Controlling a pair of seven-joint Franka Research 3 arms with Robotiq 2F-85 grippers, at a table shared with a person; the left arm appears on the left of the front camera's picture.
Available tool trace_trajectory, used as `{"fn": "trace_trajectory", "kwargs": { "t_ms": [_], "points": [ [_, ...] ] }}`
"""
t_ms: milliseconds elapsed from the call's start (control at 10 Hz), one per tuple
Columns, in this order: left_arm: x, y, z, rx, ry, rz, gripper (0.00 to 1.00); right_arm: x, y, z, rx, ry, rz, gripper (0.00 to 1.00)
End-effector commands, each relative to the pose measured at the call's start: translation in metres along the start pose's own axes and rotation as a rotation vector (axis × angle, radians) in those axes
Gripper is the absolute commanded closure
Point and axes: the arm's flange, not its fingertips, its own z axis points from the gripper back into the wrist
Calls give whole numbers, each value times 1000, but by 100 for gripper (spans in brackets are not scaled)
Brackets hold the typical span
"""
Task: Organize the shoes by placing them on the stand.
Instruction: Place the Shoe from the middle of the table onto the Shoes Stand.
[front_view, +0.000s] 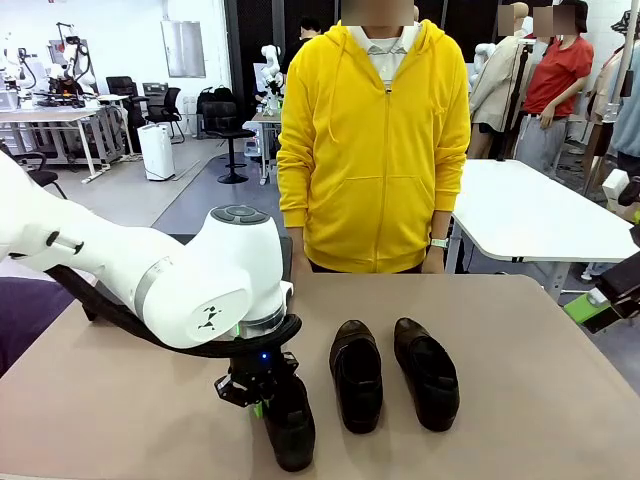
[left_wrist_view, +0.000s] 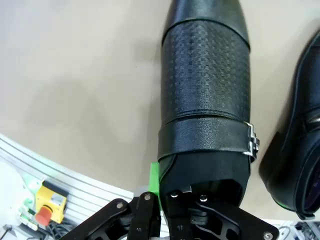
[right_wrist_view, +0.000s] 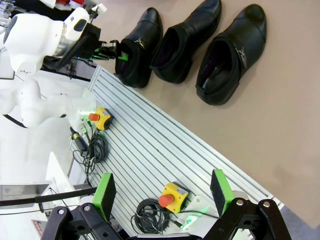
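Observation:
Three black glossy shoes lie on the beige table. My left gripper is shut on the left rim of the leftmost shoe, near the front edge. In the left wrist view a green pad presses the outside of that shoe and the other finger sits inside its opening. The middle shoe and the right shoe lie side by side, toes away from me. My right gripper is open and holds nothing, off the table over the robot's base. The stand is partly in view behind my left arm.
A person in a yellow hoodie stands at the far edge with hands down. In the right wrist view a ribbed metal base below the table's front edge carries emergency stop buttons and cables. The table is bare to the right.

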Motion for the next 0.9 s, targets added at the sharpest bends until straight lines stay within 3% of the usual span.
{"fn": "trace_trajectory", "kwargs": {
  "t_ms": [0,200,400,500,600,800],
  "points": [
    [0,9,30,-99,-19,-140,100,4,3,3,9,-3,-6,0],
    [-18,35,91,-227,-81,-348,100,4,3,3,9,-3,-6,0],
    [-36,59,124,-246,-189,-488,100,4,3,3,9,-3,-6,0],
    [-37,71,127,-216,-263,-441,100,4,3,3,9,-3,-6,0],
    [-36,26,116,-219,-160,-432,100,4,3,3,9,-3,-6,0],
    [-36,26,116,-219,-160,-432,100,4,3,3,9,-3,-6,0]
  ]
}}
